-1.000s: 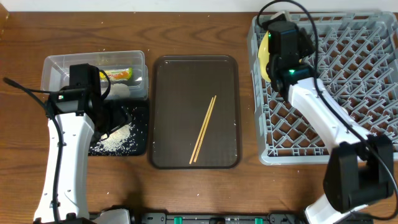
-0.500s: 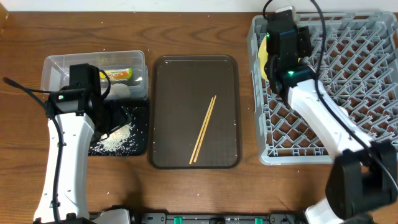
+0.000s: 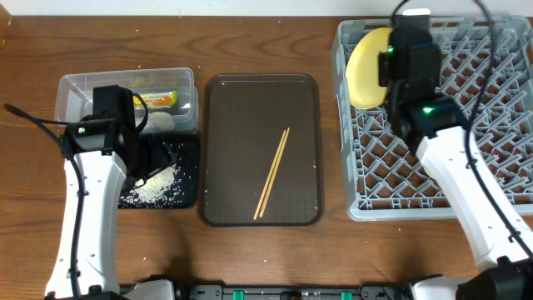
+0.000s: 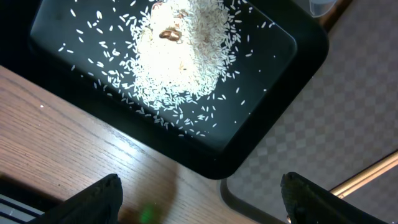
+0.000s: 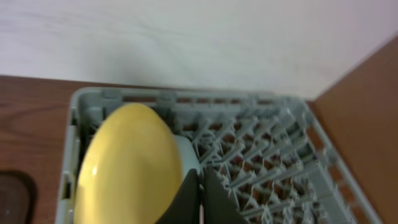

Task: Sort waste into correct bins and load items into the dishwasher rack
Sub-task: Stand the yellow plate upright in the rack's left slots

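Note:
The yellow plate stands on edge in the far left corner of the grey dishwasher rack. In the right wrist view my right gripper is shut and empty just right of the plate. My left gripper is open and empty above the near corner of the black tray, which holds the rice. The clear tub holds the snack wrapper and the white scrap. Two chopsticks lie on the brown tray. A white bowl shows in part behind the yellow plate.
The brown serving tray lies between the bins and the rack. In the left wrist view its edge is right of the black tray. A wall stands behind the rack.
My right arm has moved up and to the right, and more of the yellow plate now shows in the rack corner. The left arm has not moved.

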